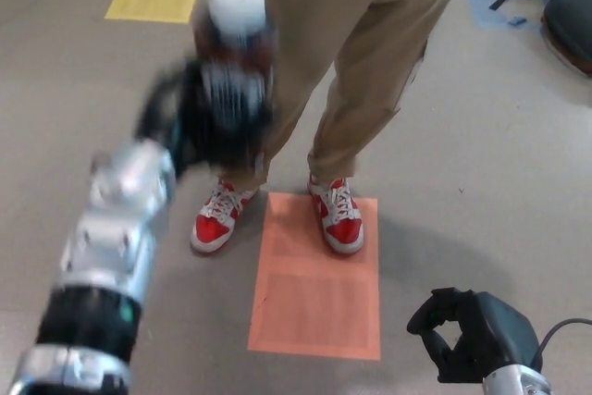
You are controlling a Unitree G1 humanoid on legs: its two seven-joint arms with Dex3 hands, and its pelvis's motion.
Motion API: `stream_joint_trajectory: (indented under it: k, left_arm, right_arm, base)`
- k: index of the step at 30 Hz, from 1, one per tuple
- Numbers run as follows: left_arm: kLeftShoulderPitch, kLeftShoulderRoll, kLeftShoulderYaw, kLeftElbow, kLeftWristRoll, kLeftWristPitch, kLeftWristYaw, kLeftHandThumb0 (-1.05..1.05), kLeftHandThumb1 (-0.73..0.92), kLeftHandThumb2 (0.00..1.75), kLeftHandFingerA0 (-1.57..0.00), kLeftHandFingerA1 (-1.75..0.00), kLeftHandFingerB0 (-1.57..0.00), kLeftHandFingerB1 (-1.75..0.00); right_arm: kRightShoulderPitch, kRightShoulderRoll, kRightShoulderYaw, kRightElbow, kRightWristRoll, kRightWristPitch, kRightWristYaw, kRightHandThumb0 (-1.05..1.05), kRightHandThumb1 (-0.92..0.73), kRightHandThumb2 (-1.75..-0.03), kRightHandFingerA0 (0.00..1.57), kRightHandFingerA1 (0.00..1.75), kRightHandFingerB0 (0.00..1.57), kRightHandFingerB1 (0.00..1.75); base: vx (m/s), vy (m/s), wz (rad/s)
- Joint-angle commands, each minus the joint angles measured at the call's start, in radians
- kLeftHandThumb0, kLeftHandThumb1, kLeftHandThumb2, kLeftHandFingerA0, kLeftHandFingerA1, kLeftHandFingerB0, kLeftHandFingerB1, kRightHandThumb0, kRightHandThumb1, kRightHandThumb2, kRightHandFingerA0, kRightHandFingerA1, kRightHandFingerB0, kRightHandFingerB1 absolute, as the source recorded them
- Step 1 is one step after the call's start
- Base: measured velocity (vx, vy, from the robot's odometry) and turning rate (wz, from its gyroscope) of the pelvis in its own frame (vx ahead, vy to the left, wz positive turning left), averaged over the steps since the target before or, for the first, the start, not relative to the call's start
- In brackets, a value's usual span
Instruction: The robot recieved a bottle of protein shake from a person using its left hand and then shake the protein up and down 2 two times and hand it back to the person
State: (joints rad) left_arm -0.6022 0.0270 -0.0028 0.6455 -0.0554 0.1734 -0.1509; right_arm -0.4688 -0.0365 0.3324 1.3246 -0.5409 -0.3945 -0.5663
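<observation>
Bottle (233,53) blurred, upright in left hand (208,122).

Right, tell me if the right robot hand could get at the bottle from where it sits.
Probably not as things stand: the right robot hand sits low and far from the bottle, which the left robot hand holds high across the view.

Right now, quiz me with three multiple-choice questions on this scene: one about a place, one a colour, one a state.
1. Where is the orange floor mat?
A. under one of the person's shoes
B. under the bottle
C. behind the person

2. What colour are the shoes?
A. blue
B. red and white
C. black

3. What is the left robot hand doing?
A. hanging empty
B. resting on the floor
C. gripping the bottle

Answers: A, one shoe stands on the mat; B, red uppers with white laces; C, fingers wrap the blurred bottle.
</observation>
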Motion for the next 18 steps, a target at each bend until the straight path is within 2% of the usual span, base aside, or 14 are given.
stream_joint_trajectory:
  k: [1, 2, 3, 6, 7, 8, 11, 12, 14, 17, 18]
  left_arm:
    - [-0.038, 0.017, -0.012, 0.049, 0.021, 0.048, -0.003, -0.24, 0.83, 0.64, -1.11, -0.92, -0.74, -0.87]
    - [-0.093, 0.011, 0.024, 0.019, -0.014, 0.048, 0.016, -0.22, 0.83, 0.64, -1.11, -0.92, -0.78, -0.83]
    - [-0.169, 0.018, 0.063, -0.029, -0.054, 0.081, 0.021, -0.28, 0.85, 0.65, -0.92, -1.01, -0.74, -0.79]
    - [-0.298, 0.033, 0.132, -0.115, -0.115, 0.136, 0.023, -0.26, 0.85, 0.65, -0.96, -1.02, -0.77, -0.83]
    - [-0.332, 0.024, 0.153, -0.128, -0.129, 0.138, 0.037, -0.2, 0.85, 0.64, -1.03, -1.05, -0.77, -0.88]
    - [-0.335, 0.015, 0.158, -0.138, -0.128, 0.137, 0.042, -0.2, 0.84, 0.64, -1.03, -1.05, -0.76, -0.85]
    - [-0.23, -0.013, 0.112, -0.124, -0.075, 0.152, 0.015, -0.19, 0.85, 0.64, -1.0, -1.0, -0.76, -0.85]
    - [-0.152, -0.02, 0.047, -0.002, -0.01, 0.112, -0.003, -0.23, 0.84, 0.65, -1.1, -0.93, -0.72, -0.88]
    - [-0.076, -0.019, -0.012, 0.085, 0.036, 0.061, -0.01, -0.21, 0.82, 0.64, -1.14, -0.87, -0.76, -0.89]
    - [-0.082, -0.013, -0.035, 0.102, 0.034, 0.043, -0.013, -0.24, 0.82, 0.64, -1.12, -0.88, -0.74, -0.87]
    - [-0.139, -0.01, 0.0, 0.032, -0.004, 0.084, 0.005, -0.29, 0.85, 0.64, -1.11, -0.91, -0.71, -0.85]
  right_arm:
    - [-0.002, -0.015, -0.001, 0.0, 0.005, -0.012, -0.004, -0.46, -0.52, -1.15, 1.07, 1.13, 0.92, 0.85]
    - [-0.005, -0.017, -0.004, 0.0, 0.009, -0.008, -0.001, -0.46, -0.53, -1.16, 1.07, 1.13, 0.91, 0.85]
    - [-0.007, -0.015, -0.003, 0.001, 0.007, -0.001, -0.002, -0.44, -0.54, -1.13, 1.01, 1.13, 0.95, 0.77]
    - [-0.008, -0.004, 0.0, 0.002, 0.007, 0.018, 0.002, -0.45, -0.52, -1.15, 1.0, 1.05, 0.92, 0.84]
    - [-0.012, 0.0, -0.007, 0.001, 0.014, 0.023, 0.004, -0.46, -0.52, -1.07, 0.91, 1.05, 0.96, 0.75]
    - [-0.013, 0.0, -0.006, 0.001, 0.013, 0.018, -0.001, -0.45, -0.48, -1.13, 0.98, 1.05, 0.92, 0.84]
    - [-0.013, -0.001, 0.006, 0.002, 0.0, 0.011, -0.01, -0.44, -0.52, -1.14, 1.02, 1.13, 0.97, 0.76]
    - [-0.013, 0.001, -0.011, 0.0, 0.021, 0.011, 0.017, -0.43, -0.51, -1.16, 1.02, 1.07, 0.92, 0.84]
    - [-0.005, 0.003, -0.007, 0.0, 0.017, 0.005, 0.005, -0.45, -0.5, -1.15, 1.05, 1.08, 0.93, 0.84]
    - [-0.012, -0.005, -0.013, -0.002, 0.02, -0.001, 0.002, -0.45, -0.5, -1.14, 1.04, 1.11, 0.92, 0.84]
    - [-0.016, -0.007, -0.009, -0.002, 0.015, 0.003, 0.0, -0.45, -0.52, -1.16, 1.07, 1.11, 0.92, 0.85]
  base:
    - [0.0, 0.0, 0.0]
    - [0.0, 0.0, 0.1]
    - [0.0, 0.0, 0.06]
    - [0.0, 0.0, 0.0]
    - [0.0, 0.0, 0.0]
    - [0.0, 0.0, 0.0]
    - [0.0, 0.0, 0.0]
    - [0.0, 0.0, -0.1]
    - [0.0, 0.0, 0.0]
    - [0.0, 0.0, 0.0]
    - [0.0, 0.0, 0.0]
